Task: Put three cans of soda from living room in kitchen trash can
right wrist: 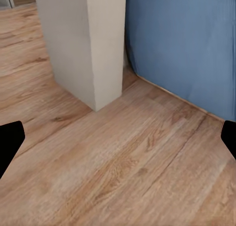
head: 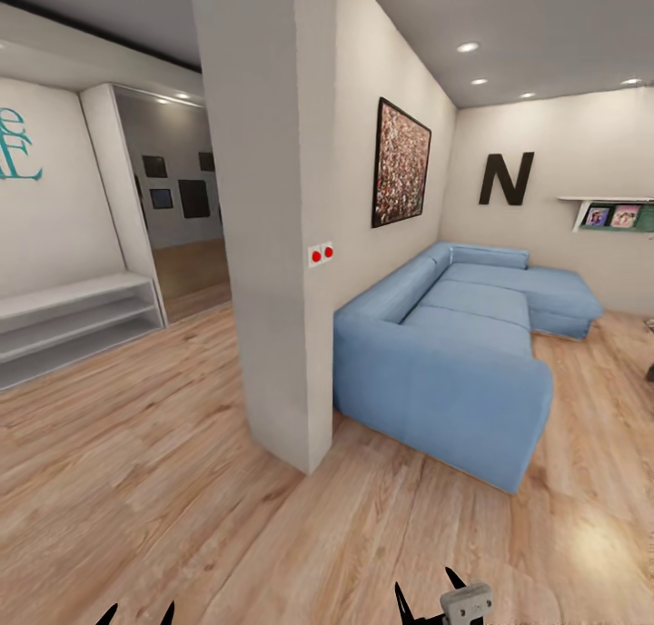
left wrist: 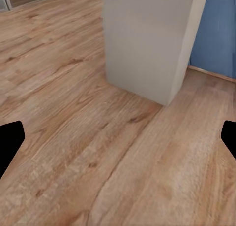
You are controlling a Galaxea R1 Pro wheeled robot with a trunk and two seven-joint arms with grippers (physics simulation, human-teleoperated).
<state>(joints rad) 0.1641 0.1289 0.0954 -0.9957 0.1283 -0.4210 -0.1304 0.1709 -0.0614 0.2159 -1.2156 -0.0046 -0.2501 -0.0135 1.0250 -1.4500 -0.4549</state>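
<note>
Both the left end effector [head: 138,614] and the right end effector [head: 429,593] are wide apart and hold nothing, low over the wood floor [head: 163,480] of the living room, near a white pillar [head: 272,243] beside the blue sofa [head: 454,352].

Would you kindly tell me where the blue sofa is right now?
In the head view, the blue sofa sits right of centre on the wood floor, its near end against the white pillar.
</note>
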